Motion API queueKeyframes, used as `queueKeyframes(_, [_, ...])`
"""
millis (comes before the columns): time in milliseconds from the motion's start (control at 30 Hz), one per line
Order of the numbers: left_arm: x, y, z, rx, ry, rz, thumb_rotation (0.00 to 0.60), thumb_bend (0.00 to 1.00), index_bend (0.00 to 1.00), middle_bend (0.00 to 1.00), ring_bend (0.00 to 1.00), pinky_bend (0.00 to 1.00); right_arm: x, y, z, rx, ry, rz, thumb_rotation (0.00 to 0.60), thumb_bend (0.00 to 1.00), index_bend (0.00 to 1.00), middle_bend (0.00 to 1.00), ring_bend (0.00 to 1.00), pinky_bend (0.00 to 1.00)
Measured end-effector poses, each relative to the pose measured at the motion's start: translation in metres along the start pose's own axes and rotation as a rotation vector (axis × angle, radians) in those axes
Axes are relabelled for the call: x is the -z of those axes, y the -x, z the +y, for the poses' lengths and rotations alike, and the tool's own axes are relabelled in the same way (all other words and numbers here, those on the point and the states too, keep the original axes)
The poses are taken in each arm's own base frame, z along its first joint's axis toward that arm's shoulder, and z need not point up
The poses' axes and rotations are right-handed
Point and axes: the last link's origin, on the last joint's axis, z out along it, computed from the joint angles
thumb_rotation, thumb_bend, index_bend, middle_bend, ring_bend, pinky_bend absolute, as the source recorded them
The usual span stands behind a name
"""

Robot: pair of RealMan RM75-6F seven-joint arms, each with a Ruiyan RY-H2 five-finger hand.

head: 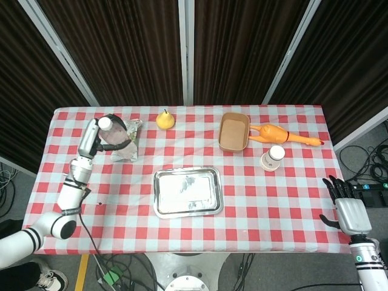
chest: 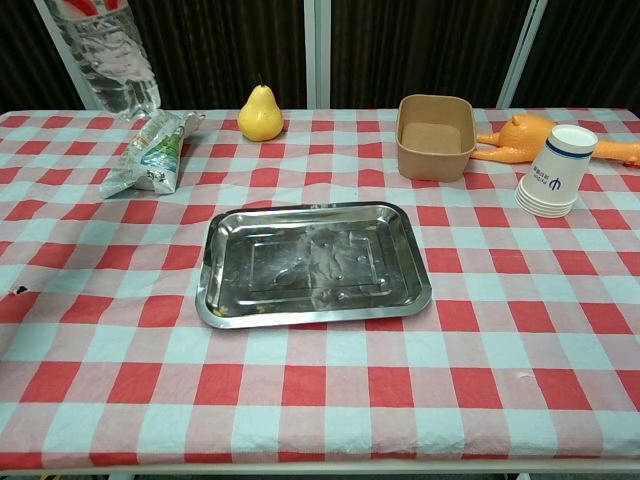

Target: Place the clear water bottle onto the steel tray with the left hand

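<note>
Item: clear plastic water bottle with a white cap [head: 107,130], held off the table in the left hand [head: 114,136], over the far-left part of the red-and-white checked tablecloth [head: 279,206]. The dark fingers wrap the bottle just under its cap. In the chest view the clear body [chest: 108,50] hangs at the upper left, tilted, well above the cloth (its cap is out of frame there).

Destination: shallow rectangular steel tray [head: 187,191], near the table's middle, long axis running left to right. It lies to the right of the held bottle and nearer the robot, well apart from it; the left hand is much the nearer of the two.

Right hand [head: 347,203]: off the table's near-right edge, holding nothing, fingers spread upward.

Other things:
- crumpled clear plastic bag with a printed label [chest: 150,150], on the cloth just below the held bottle; likely the only thing near the carry path.
- yellow pear [chest: 260,113], far side, behind the tray.
- brown paper box [chest: 434,135], far right of centre.
- orange rubber chicken [head: 284,134], beside the box.
- stack of white paper cups [chest: 552,172], standing upside down, right of the tray.

The tray's bed appears bare.
</note>
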Motion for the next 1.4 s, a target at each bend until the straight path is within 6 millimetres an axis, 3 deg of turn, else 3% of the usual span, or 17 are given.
queueKeyframes(133, [0.008,0.040,0.007,0.073,0.019,-0.076,0.600,0.26,0.59,0.64,0.51,0.53,0.000,-0.004,-0.002,0.001,-0.005,0.013,0.600,0.11,0.00,0.00,0.00,0.00])
queueKeyframes(333, [0.009,0.026,-0.002,0.031,-0.014,-0.040,0.600,0.26,0.59,0.64,0.51,0.53,0.001,-0.003,0.003,-0.004,0.007,0.009,0.600,0.11,0.00,0.00,0.00,0.00])
queueKeyframes(467, [0.012,0.041,0.000,0.059,-0.013,-0.070,0.600,0.26,0.59,0.64,0.51,0.53,0.000,-0.001,0.002,-0.008,0.003,0.004,0.600,0.11,0.00,0.00,0.00,0.00])
queueKeyframes(867, [0.030,0.135,0.014,0.211,0.007,-0.175,0.600,0.25,0.59,0.64,0.51,0.53,-0.003,-0.001,0.000,-0.010,-0.001,0.003,0.600,0.11,0.00,0.00,0.00,0.00])
queueKeyframes(1100, [0.037,0.162,0.003,0.154,0.048,-0.180,0.600,0.25,0.59,0.64,0.51,0.53,-0.004,-0.003,0.003,-0.010,0.006,0.004,0.600,0.11,0.00,0.00,0.00,0.00])
queueKeyframes(1400, [0.045,0.179,-0.022,0.047,0.093,-0.185,0.600,0.25,0.59,0.64,0.51,0.53,-0.006,-0.003,0.003,-0.009,0.012,-0.001,0.600,0.11,0.00,0.00,0.00,0.00])
